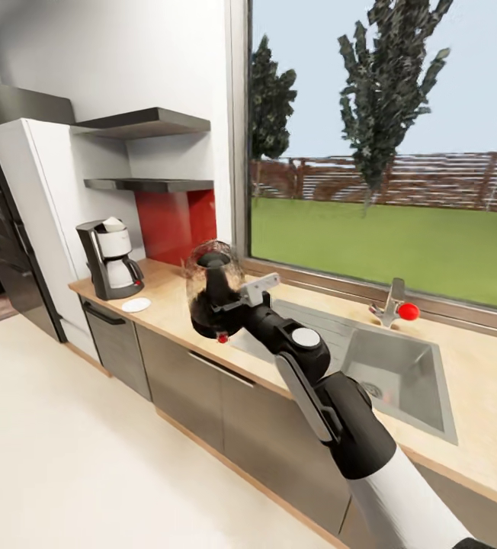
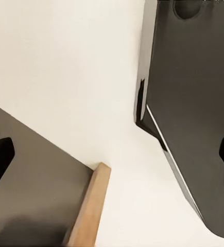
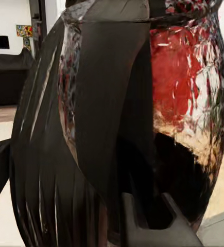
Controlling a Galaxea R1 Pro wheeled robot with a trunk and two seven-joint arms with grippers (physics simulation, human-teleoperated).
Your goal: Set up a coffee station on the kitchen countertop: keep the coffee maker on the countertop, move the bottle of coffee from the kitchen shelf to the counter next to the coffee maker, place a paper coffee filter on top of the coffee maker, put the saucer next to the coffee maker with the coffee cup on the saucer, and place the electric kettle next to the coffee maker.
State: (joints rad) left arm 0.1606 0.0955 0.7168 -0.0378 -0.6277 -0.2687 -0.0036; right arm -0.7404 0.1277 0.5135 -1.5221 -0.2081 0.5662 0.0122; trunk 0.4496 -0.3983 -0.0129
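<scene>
My right jaws (image 1: 229,303) are clamped on the electric kettle (image 1: 212,290), lifted above the surface (image 1: 473,381); its murky walls hide any contents. The coffee maker (image 1: 111,258) stands at the surface's far end, the saucer (image 1: 136,305) beside it. My left jaws (image 2: 112,154) stand spread, empty.

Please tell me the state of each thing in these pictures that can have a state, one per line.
electric kettle: held above the counter by the right gripper, upright.
coffee maker: upright on the kitchen countertop.
saucer: flat on the countertop, no cup on it.
</scene>
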